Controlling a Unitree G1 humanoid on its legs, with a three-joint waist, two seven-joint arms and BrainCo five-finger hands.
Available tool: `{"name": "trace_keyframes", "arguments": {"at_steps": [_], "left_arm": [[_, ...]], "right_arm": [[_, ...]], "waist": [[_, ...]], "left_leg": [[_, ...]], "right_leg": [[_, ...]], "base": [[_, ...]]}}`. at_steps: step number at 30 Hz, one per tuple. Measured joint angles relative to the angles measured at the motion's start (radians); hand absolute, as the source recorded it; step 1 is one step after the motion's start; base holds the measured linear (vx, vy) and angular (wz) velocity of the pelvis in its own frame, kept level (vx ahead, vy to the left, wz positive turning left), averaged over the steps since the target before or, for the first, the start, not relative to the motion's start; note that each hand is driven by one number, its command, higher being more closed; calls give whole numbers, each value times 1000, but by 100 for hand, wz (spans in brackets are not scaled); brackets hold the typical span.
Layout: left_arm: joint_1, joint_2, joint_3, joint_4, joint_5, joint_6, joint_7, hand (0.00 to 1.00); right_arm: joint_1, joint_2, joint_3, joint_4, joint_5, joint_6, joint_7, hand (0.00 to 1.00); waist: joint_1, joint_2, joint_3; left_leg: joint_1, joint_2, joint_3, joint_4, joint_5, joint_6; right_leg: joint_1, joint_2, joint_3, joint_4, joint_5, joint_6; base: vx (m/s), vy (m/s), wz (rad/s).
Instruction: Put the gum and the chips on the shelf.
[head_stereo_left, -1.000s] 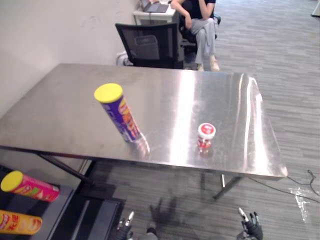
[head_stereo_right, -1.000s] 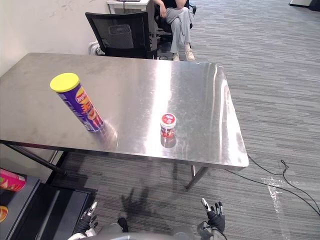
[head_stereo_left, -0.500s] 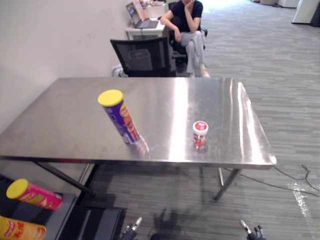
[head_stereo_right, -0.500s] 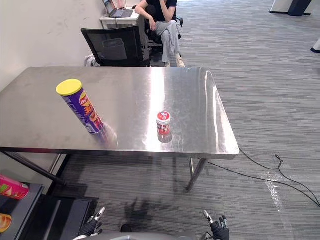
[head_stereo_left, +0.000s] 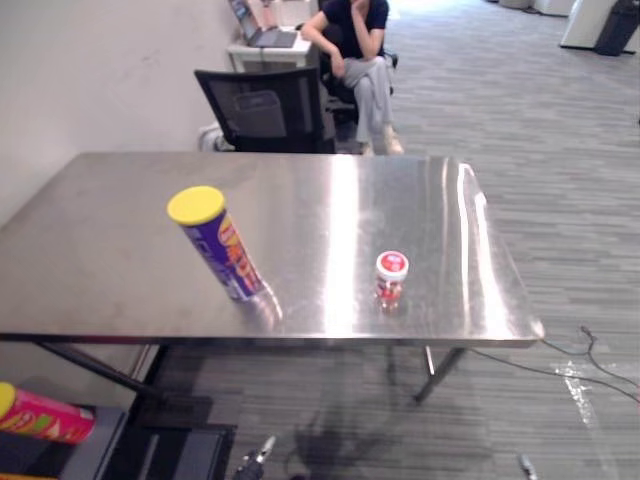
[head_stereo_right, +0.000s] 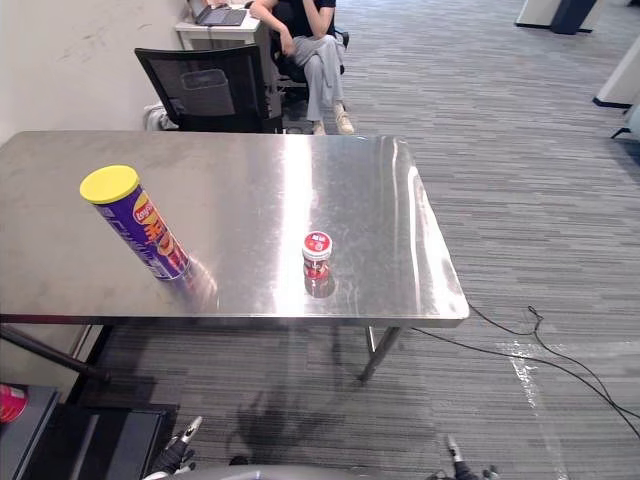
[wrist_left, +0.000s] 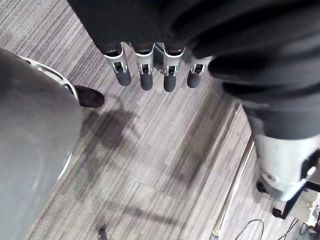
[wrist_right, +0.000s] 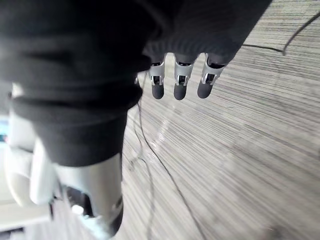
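A purple chips can (head_stereo_left: 215, 245) with a yellow lid stands on the steel table (head_stereo_left: 120, 250), left of the middle. The gum (head_stereo_left: 390, 278), a small red jar with a white lid, stands to its right near the table's front edge. Low at the left is the dark shelf (head_stereo_left: 110, 450), with a pink chips can (head_stereo_left: 45, 418) lying on it. My left hand (wrist_left: 146, 75) hangs over the carpet with straight fingers and holds nothing; its fingertips (head_stereo_left: 257, 460) show below the table's front. My right hand (wrist_right: 179, 82) hangs the same way, open and empty, at the lower right (head_stereo_right: 460, 462).
Behind the table stands a black office chair (head_stereo_left: 265, 110). A person (head_stereo_left: 360, 50) sits beyond it beside a small desk with a laptop (head_stereo_left: 262, 38). A pale wall (head_stereo_left: 90, 80) runs along the left. Grey carpet spreads to the right and in front.
The camera has shifted, so the table sits differently and the shelf's cans slide toward the lower left edge. The chips can and gum stay put. Both hands show lower.
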Motion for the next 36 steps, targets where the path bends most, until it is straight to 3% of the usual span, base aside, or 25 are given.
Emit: {"name": "trace_keyframes", "arguments": {"at_steps": [3, 5, 10, 13, 15, 17, 19, 23, 26, 31, 36], "left_arm": [[17, -7, 16, -30, 11, 8, 0, 0], [49, -18, 24, -78, 11, 9, 1, 0], [106, -16, 2, -146, 11, 18, 0, 0], [120, -14, -8, -163, 11, 18, 0, 0], [125, -14, -16, -163, 12, 20, 1, 0], [119, 4, -37, -152, 19, 18, 1, 0], [105, 23, -63, -144, 48, 18, -1, 0], [88, 48, -89, -114, 51, 17, 1, 0], [90, 61, -96, -82, 77, 17, 15, 0], [91, 63, -117, -67, 89, 17, 17, 0], [105, 62, -138, -67, 91, 17, 10, 0]], "right_arm": [[16, -41, -72, -195, -5, -2, -49, 0], [16, -84, -104, -428, -32, -11, -104, 0], [17, -106, -97, -844, -236, -9, -220, 0], [19, -107, -53, -1028, -326, 18, -206, 0], [29, -110, 25, -1136, -355, 56, -152, 0], [32, -143, 168, -1217, -365, 118, -15, 0], [19, -188, 256, -1207, -372, 147, 101, 0], [-32, -257, 295, -1145, -352, 177, 343, 0], [-41, -298, 310, -1101, -307, 191, 454, 0], [-51, -343, 386, -1065, -307, 226, 538, 0], [-66, -364, 450, -1042, -308, 244, 546, 0]], "waist": [[1, -1, -2], [2, -2, -5], [4, -5, -38], [0, -10, -50], [-2, -11, -67], [-4, -10, -84], [-3, -20, -84], [-1, -23, -86], [-2, -18, -84], [-3, 1, -80], [-1, 19, -80]], "left_leg": [[8, 0, 13, -2, -1, 1], [5, 0, 30, -3, -1, 1], [-10, 16, 48, -3, -3, -8], [-15, 23, 55, -3, -1, -8], [-16, 29, 57, -3, -1, -11], [-17, 35, 55, -3, -5, -16], [-20, 34, 52, -1, -6, -17], [-33, 19, 36, 4, -6, -16], [-33, 17, 24, 4, -6, -16], [-34, 17, 1, 4, -6, -16], [-35, 16, -9, 4, -4, -14]], "right_leg": [[-1, -6, 0, 0, -1, -1], [-13, -12, -14, 2, -10, -12], [-35, -18, -60, 7, -9, -6], [-45, -9, -59, 7, 7, -4], [-49, 0, -54, 5, 15, -5], [-49, 9, -53, -2, 17, -7], [-48, 10, -54, -10, 18, -7], [-48, -1, -59, -22, 23, -2], [-43, -3, -66, -24, 23, -1], [-36, -3, -81, -24, 23, -1], [-35, -4, -86, -19, 23, -1]], "base": [[-79, 19, -13], [-89, 30, -10], [-12, 5, -9], [71, -10, -10], [118, -31, -13], [95, -24, -9], [64, -4, 3], [44, 20, 8], [21, 14, 6], [-18, 4, 8], [-21, 7, 4]]}}
